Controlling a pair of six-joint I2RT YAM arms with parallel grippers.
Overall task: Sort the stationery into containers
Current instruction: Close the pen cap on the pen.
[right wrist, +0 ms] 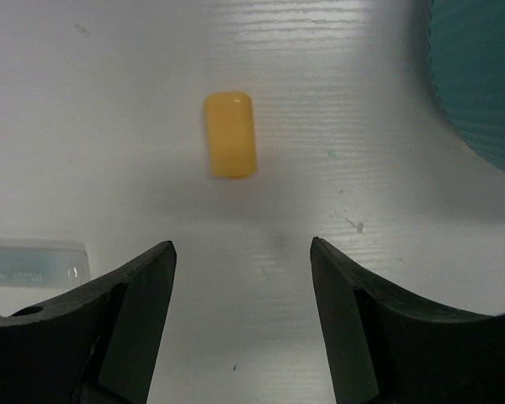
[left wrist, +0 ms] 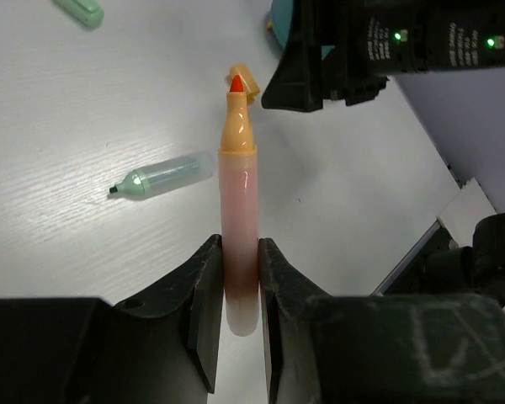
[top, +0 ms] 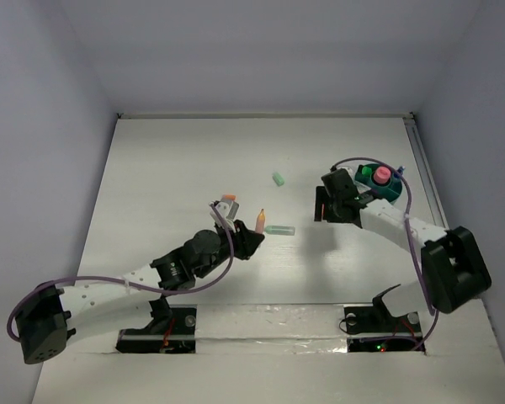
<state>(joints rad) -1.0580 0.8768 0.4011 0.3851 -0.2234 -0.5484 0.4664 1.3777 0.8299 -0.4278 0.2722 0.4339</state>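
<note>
There is one orange marker (left wrist: 238, 210), one pale-green marker (left wrist: 164, 175), one green cap (top: 279, 178), two orange caps (right wrist: 230, 135), and one teal tub (right wrist: 480, 76) holding one pink-capped tube (top: 381, 175). The left hand (left wrist: 240, 252) is clamped on the orange marker's rear end. The marker's long axis runs near to far, with its bare red tip pointing far. The right hand (right wrist: 242, 248) is wide apart and grips nothing. One orange cap lies on the surface (right wrist: 109, 101) just beyond its fingers, left of the tub at far right. The pale-green marker lies crosswise, just right of the held marker.
</note>
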